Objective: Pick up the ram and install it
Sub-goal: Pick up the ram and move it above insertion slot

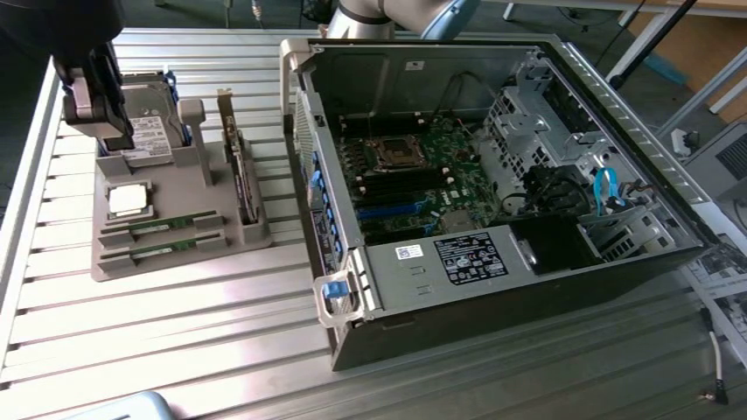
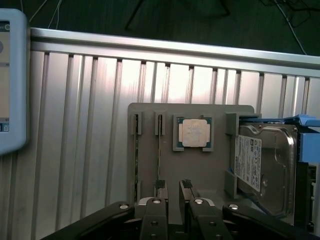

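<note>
Two green ram sticks (image 1: 164, 226), on edge, parallel in slots of grey holder (image 1: 175, 265)

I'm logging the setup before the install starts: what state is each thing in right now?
Pincer: open, empty, over the tray.
Ram sticks: both seated in their tray slots.
Processor: flat in its tray pocket.
Hard drive: lying flat in the tray.
Expansion card: upright in the tray.
Computer case: open, side cover off.

My dark gripper (image 1: 105, 122) hangs just above the silver metal hard drive (image 1: 150, 131) in the grey plastic holder tray (image 1: 175, 267). Two thin green ram sticks (image 1: 157, 226) lie slotted there, apart from my jaws, untouched.
</note>
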Tool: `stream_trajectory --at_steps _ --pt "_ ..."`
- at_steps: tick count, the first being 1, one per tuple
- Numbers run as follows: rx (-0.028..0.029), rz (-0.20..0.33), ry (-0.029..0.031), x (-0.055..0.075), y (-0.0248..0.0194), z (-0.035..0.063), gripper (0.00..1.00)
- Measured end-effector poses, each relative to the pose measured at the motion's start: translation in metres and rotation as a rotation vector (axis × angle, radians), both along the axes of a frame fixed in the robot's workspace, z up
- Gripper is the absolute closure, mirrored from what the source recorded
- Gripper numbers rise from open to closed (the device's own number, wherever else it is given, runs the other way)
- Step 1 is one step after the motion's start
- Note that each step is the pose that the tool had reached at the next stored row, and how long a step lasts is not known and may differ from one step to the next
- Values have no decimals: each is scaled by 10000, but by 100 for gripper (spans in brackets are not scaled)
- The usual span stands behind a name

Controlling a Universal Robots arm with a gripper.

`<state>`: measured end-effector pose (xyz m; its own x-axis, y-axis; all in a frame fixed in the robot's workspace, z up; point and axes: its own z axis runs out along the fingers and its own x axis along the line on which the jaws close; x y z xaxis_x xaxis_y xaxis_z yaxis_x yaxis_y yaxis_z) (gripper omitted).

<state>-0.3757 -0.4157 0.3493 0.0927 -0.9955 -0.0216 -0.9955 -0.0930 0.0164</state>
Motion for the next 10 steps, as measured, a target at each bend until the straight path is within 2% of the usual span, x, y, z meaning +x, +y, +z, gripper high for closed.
stream_trajectory --at_steps 5,10 --pt "-2 -1 0 -1 0 -1 76" --pt "-1 -1 -1 -1 0 -45 76"
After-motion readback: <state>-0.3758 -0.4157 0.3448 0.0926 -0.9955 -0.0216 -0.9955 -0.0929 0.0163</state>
